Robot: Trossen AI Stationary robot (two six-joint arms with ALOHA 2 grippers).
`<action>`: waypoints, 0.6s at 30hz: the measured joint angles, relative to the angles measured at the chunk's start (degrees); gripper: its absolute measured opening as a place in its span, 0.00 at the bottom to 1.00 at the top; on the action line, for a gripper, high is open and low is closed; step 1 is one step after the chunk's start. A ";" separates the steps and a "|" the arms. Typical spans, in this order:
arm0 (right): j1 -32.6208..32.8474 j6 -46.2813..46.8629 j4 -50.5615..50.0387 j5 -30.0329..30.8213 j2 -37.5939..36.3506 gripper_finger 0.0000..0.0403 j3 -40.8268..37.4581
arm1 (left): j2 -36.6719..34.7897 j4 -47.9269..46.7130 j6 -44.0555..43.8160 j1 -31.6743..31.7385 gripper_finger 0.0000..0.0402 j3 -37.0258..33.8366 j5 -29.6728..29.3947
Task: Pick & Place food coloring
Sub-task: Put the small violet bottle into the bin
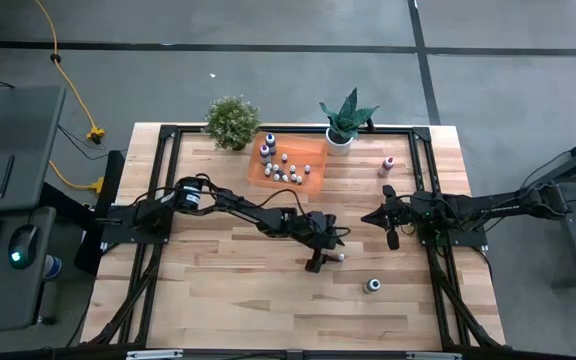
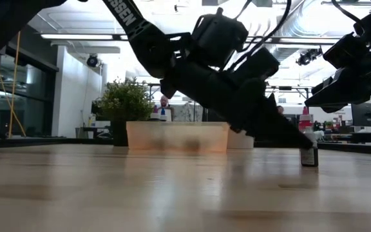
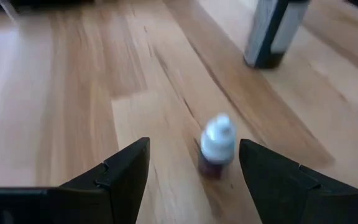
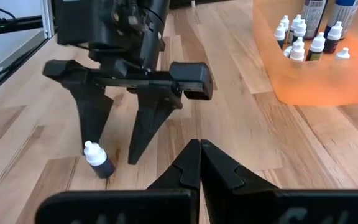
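A tiny food coloring bottle (image 3: pixel 217 146) with a dark body and white cap stands upright on its base on the wooden table. It also shows in the right wrist view (image 4: pixel 98 159) and the high view (image 1: pixel 339 256). My left gripper (image 3: pixel 194 180) is open and slants down at it, one finger on either side with a gap to each. It also shows in the high view (image 1: pixel 320 262). My right gripper (image 4: pixel 199 163) is shut on nothing and held above the table's right part (image 1: pixel 392 238). Several more bottles stand in the orange tray (image 1: pixel 313 170).
A larger dark bottle (image 1: pixel 372 286) stands near the front right, also seen ahead of the left fingers (image 3: pixel 272 31). A pink bottle (image 1: pixel 388 165) stands at the far right. Two potted plants (image 1: pixel 233 122) (image 1: pixel 346 120) flank the tray at the far edge.
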 joint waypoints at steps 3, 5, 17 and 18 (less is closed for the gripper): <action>0.00 0.00 -0.05 0.00 0.01 0.00 0.00 | -0.04 0.80 -0.01 0.00 0.61 0.04 -0.21; 0.02 0.00 0.08 0.00 0.00 0.00 -0.01 | -0.04 0.82 -0.02 0.02 0.61 0.02 -0.18; 0.02 0.00 -0.03 0.00 0.00 0.00 -0.01 | -0.04 0.81 -0.69 -0.15 0.49 0.00 2.40; 0.02 0.00 -0.01 0.00 0.00 0.00 -0.02 | -0.04 0.79 -1.23 -0.14 0.49 0.00 2.42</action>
